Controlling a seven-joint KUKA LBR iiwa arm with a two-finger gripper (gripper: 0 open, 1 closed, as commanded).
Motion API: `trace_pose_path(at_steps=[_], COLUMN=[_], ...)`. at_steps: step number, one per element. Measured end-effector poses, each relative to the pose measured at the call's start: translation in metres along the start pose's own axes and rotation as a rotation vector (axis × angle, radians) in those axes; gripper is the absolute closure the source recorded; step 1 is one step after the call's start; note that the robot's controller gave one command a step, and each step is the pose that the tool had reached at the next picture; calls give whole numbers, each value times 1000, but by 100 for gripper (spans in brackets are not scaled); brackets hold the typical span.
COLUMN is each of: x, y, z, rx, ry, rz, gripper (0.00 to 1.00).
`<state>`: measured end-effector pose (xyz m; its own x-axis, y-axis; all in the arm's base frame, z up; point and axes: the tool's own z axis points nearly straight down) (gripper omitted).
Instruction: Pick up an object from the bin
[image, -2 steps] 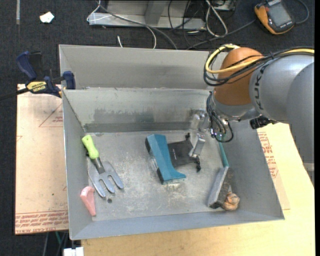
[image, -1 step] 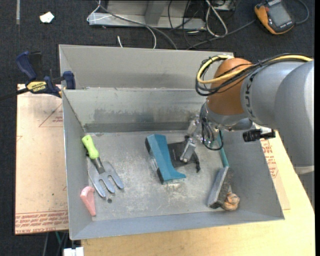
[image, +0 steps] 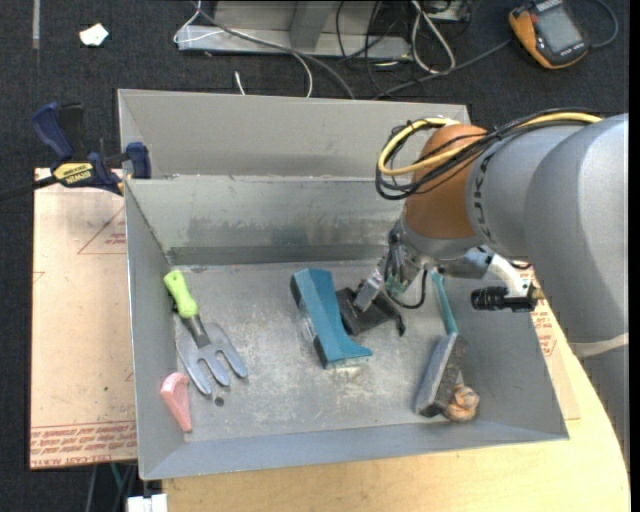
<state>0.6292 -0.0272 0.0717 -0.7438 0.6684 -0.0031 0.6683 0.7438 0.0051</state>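
Note:
My gripper (image: 393, 274) hangs low in the right half of the bin, just under the arm's wrist. The gripper's black fingers are at its lower end. Against the fingers' left side rests a blue block-shaped tool (image: 326, 318), lying lengthwise toward the bin's front. To the right of the gripper lies a teal-handled brush with a grey head (image: 440, 352), with a brown lump (image: 461, 402) at its near end.
At the bin's left lies a small garden fork with a green handle (image: 201, 338). A pink piece (image: 177, 398) sits near the front left corner. The arm and its cables cover the bin's back right corner.

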Motion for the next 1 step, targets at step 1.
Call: trace_pose_path(at_steps=[1], x=[0], y=[0], z=[0], rx=[0], ry=[0], rz=[0], gripper=[100])
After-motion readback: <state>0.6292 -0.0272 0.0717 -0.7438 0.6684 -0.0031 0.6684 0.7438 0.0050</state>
